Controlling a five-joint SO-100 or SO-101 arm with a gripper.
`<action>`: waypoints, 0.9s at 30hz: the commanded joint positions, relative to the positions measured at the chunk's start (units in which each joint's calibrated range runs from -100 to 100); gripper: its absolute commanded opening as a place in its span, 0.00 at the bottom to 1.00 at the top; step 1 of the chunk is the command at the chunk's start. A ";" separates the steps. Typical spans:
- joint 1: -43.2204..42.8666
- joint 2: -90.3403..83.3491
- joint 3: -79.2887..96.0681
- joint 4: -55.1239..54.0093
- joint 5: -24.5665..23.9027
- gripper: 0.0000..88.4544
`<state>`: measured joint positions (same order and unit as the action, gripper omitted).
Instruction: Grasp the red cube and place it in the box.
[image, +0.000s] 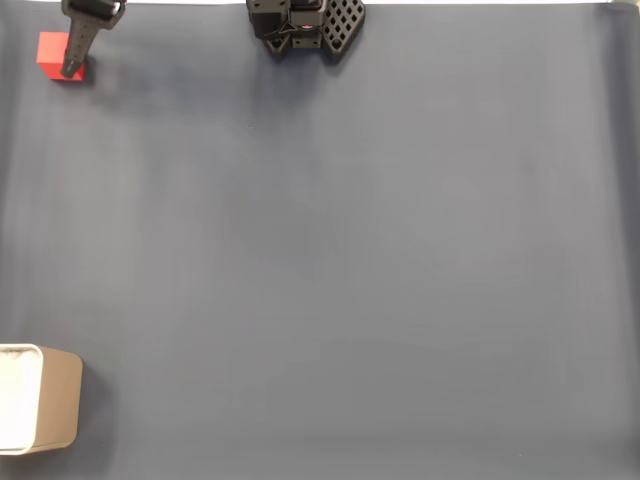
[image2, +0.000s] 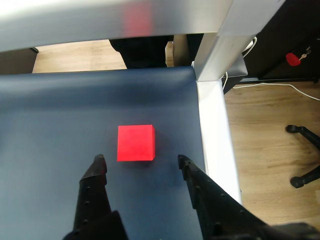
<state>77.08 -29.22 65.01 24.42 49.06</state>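
While box (image: 62, 400) sits apart, gripper (image2: 141, 160) straddles red cube (image2: 135, 142).

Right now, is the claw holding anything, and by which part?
Nothing. The claw is open, and the red cube sits free just ahead of its fingertips.

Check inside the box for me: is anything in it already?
In the fixed view the box sits at the lower left edge, and the visible part of its white interior looks bare. The frame edge cuts off the rest, so that part is unseen.
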 joint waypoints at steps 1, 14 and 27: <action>-1.15 0.02 -0.23 -1.31 0.29 0.38; -1.86 2.45 -0.96 -4.18 0.20 0.40; -3.14 6.78 -2.97 -7.21 -0.54 0.40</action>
<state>74.93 -22.19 64.92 18.30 48.96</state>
